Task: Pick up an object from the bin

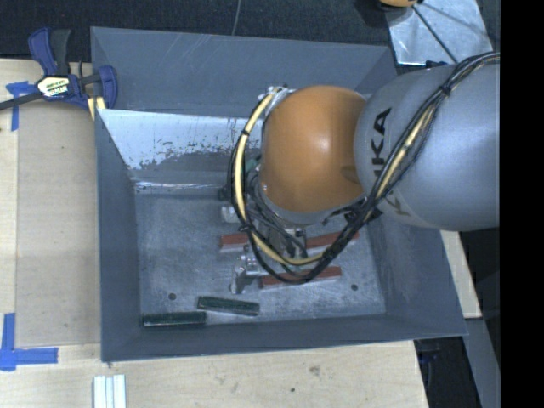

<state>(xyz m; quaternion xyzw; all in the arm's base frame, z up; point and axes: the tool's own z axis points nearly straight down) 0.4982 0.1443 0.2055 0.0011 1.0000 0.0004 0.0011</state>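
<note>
In mid-bin, under the orange wrist cover (310,147), we see the claw (248,272) low over the floor of the grey bin (115,253); it sits among red-brown flat strips (234,241) lying left and right of it; clenched or released, we cannot tell; a dark green bar (228,306) lies just nearer; a second dark green bar (174,319) lies further left, along the near wall.

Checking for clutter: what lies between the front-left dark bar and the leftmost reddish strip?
Bare bin floor, in the camera view, from dark bar to leftmost reddish strip.
</note>
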